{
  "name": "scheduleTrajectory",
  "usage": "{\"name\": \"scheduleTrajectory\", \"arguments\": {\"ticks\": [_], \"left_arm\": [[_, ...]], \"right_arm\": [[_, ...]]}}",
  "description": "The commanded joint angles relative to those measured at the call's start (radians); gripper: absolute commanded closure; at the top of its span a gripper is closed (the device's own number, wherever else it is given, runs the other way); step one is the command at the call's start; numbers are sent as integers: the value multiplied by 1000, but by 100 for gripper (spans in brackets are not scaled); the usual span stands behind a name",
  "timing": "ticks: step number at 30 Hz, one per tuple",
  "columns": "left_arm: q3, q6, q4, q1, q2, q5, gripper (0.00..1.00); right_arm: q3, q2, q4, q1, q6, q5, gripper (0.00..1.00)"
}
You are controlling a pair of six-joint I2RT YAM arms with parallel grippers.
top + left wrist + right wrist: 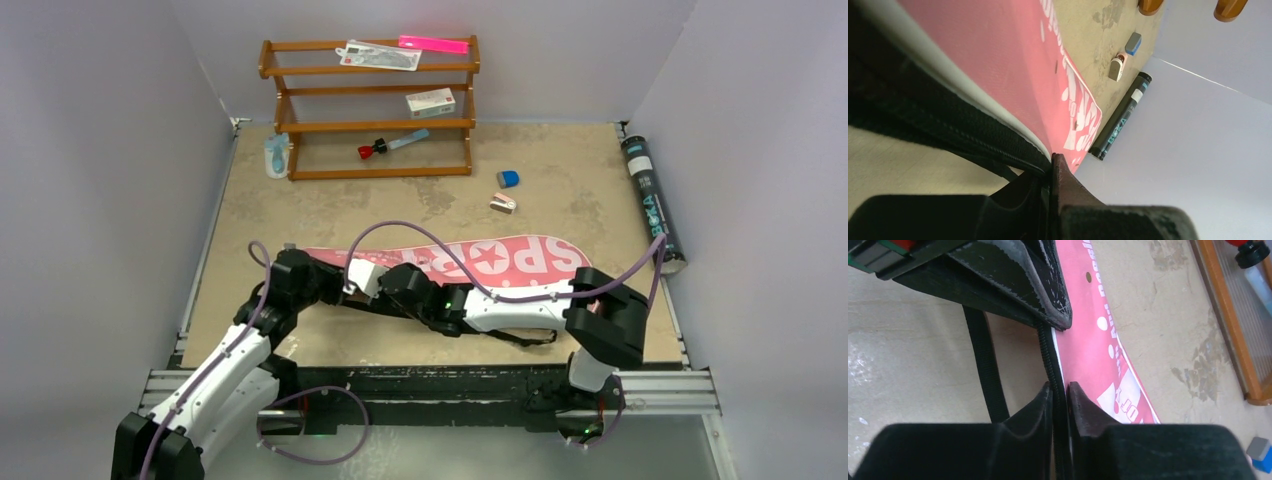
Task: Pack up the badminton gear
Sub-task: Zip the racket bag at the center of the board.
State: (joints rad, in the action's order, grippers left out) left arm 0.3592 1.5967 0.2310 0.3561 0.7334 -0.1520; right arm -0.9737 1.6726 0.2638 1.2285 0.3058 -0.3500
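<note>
The long pink bag [500, 262] with SPORT on it is lying flat across the middle of the worktop [560, 160], and both arms are bunched up at its left end along the near edge. The left gripper [1052, 167] is pinched tight on the black zipper strip [1047, 352] at the bag's rim, and the right gripper [1060, 390] is clamped on that same strip just beside it, so the 2 are almost nose to nose. The black BOKA tube [652, 200] lies well off to the right against the wall, and the wooden rack [330, 127] stands at the back.
</note>
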Motion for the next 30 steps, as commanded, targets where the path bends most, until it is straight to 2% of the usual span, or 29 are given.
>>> {"name": "scheduleTrajectory", "arguments": {"ticks": [1,2,5,6,8,11,13,14,17,18,23,26,30], "left_arm": [[74,-24,-59,7,-5,-32,100],[88,-48,-46,6,-4,-29,95],[166,-131,85,6,-9,38,72],[199,-160,145,6,-13,75,67],[255,-212,251,6,-27,145,62],[316,-273,362,4,-67,233,61],[323,-296,406,4,-96,256,64],[322,-300,432,4,-108,268,70],[308,-333,490,4,-137,298,96],[303,-340,509,4,-149,308,100],[232,-356,500,5,-178,311,100],[172,-394,368,4,-159,253,100],[129,-464,184,5,-58,136,98]], "right_arm": [[-24,-23,50,-4,-23,-26,94],[-20,-31,49,-5,-28,-26,99],[-2,-53,47,-19,-45,-22,100],[3,-59,46,-25,-51,-20,100],[18,-74,47,-38,-58,-13,100],[44,-98,63,-59,-69,3,100],[57,-117,67,-77,-89,17,100],[65,-129,70,-92,-98,30,100],[95,-173,85,-121,-130,74,100],[106,-188,94,-128,-137,93,100],[138,-228,109,-152,-154,126,100],[139,-226,107,-151,-155,128,100],[136,-226,103,-151,-154,126,100]]}}
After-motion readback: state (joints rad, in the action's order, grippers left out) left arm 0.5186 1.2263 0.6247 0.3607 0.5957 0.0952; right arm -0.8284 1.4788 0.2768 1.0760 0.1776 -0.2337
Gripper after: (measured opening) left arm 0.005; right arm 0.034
